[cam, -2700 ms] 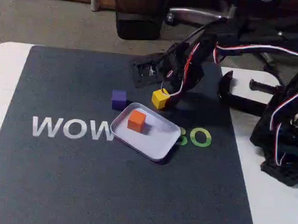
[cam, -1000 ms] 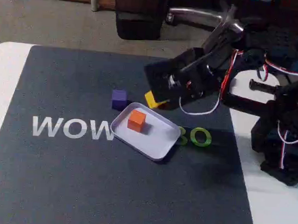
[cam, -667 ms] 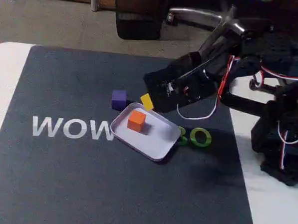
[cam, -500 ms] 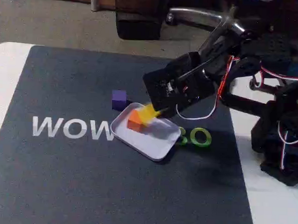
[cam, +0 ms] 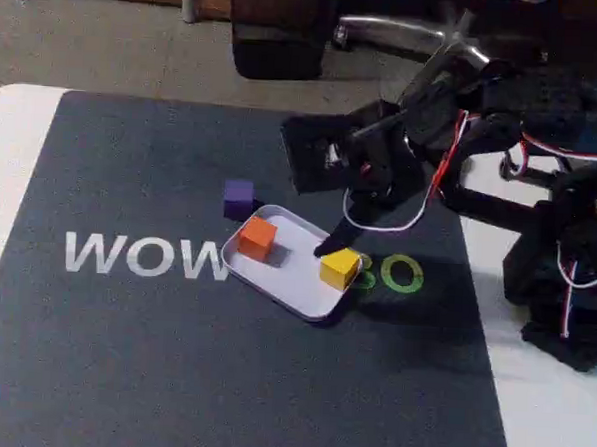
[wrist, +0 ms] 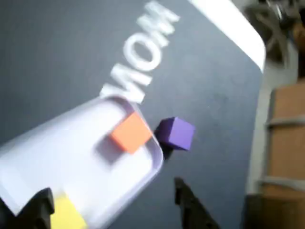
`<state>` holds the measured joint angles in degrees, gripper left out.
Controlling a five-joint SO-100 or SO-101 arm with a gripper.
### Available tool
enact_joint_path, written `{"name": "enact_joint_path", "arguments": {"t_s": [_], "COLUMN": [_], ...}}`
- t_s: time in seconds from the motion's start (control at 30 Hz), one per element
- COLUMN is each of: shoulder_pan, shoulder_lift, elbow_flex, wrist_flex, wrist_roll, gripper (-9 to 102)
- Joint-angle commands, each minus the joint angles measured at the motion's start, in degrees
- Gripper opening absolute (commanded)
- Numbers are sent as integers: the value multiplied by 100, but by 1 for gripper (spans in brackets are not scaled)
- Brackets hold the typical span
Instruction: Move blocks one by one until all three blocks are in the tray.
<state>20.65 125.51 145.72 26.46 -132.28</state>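
The pale tray (cam: 275, 285) lies mid-mat. An orange block (cam: 257, 237) sits in its left end and a yellow block (cam: 339, 268) in its right end. The purple block (cam: 239, 197) rests on the mat just beyond the tray's far-left corner. My gripper (cam: 332, 247) hangs over the tray's right half, open, one dark fingertip just left of the yellow block. In the wrist view the fingers (wrist: 44, 202) stand wide apart over the tray (wrist: 57, 148). The yellow block (wrist: 66, 215) lies loose by one finger, with the orange block (wrist: 130, 133) and the purple block (wrist: 175, 133) further off.
A dark mat (cam: 170, 377) with white "WOW" lettering (cam: 142, 256) covers the white table (cam: 8, 138). The arm's base and wires (cam: 565, 288) and a black clamp (cam: 500, 194) stand at the right. A chair base (cam: 389, 33) stands on the floor behind.
The gripper lifted the yellow block from the mat behind the tray, swung it over the tray and let go. The block now lies in the tray. The orange block shifted slightly left.
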Motion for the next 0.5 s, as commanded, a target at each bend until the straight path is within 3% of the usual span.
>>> {"name": "enact_joint_path", "arguments": {"t_s": [0.0,0.27,0.47], "shoulder_pan": [-26,18,334], "shoulder_lift": [-202,-1617,-2487], "elbow_flex": [-554,-1811,-2443], "wrist_flex": [-79,-18,0], "wrist_roll": [1072,3234,3393], "gripper": [28,26,25]}}
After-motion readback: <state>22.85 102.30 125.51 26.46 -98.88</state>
